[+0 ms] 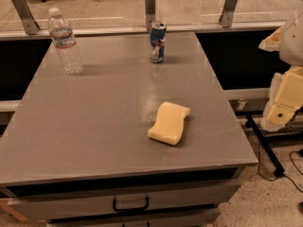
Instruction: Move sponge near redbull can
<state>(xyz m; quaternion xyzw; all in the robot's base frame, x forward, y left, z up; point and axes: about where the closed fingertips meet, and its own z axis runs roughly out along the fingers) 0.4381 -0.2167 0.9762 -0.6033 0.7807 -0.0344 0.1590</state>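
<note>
The pale yellow sponge (169, 122) lies flat on the grey table (94, 126), right of centre and toward the front. The redbull can (157, 41), blue and silver with a silver top, stands upright near the table's far edge, well behind the sponge. My gripper (284, 96), with cream-coloured fingers, hangs at the right edge of the camera view, off the table's right side and apart from the sponge. It holds nothing that I can see.
A clear plastic water bottle (65, 41) stands upright at the table's far left. A glass railing with metal posts (150, 6) runs behind the table. Drawers with a black handle (130, 205) are under the front edge. Cables lie on the floor at right.
</note>
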